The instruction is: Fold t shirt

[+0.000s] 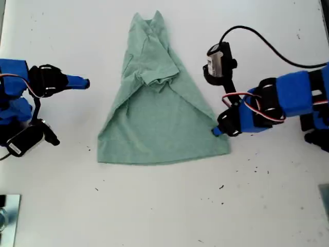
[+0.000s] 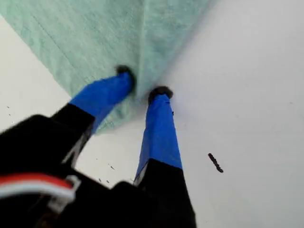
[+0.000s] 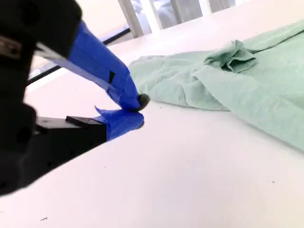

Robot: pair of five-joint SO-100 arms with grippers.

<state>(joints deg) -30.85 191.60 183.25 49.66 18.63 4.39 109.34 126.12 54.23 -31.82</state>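
The pale green t shirt (image 1: 159,118) lies flat on the white table (image 1: 164,206), its sides folded inward so it narrows toward the collar at the far end. At the hem corner on the exterior view's right, my first gripper (image 1: 217,131) is shut on the t shirt (image 2: 95,33), with a ridge of cloth pinched between its blue-taped fingertips (image 2: 126,76). My second gripper (image 1: 85,82) hovers at the exterior view's left, apart from the shirt. It (image 3: 140,109) is shut with nothing in it, and the t shirt (image 3: 237,80) lies beyond it.
A black cable (image 1: 267,46) runs from the first arm's wrist camera (image 1: 218,62) to the exterior view's right edge. A metal object (image 1: 7,216) sits in the exterior view's lower left corner. Small dark specks (image 1: 222,187) dot the table in front of the hem.
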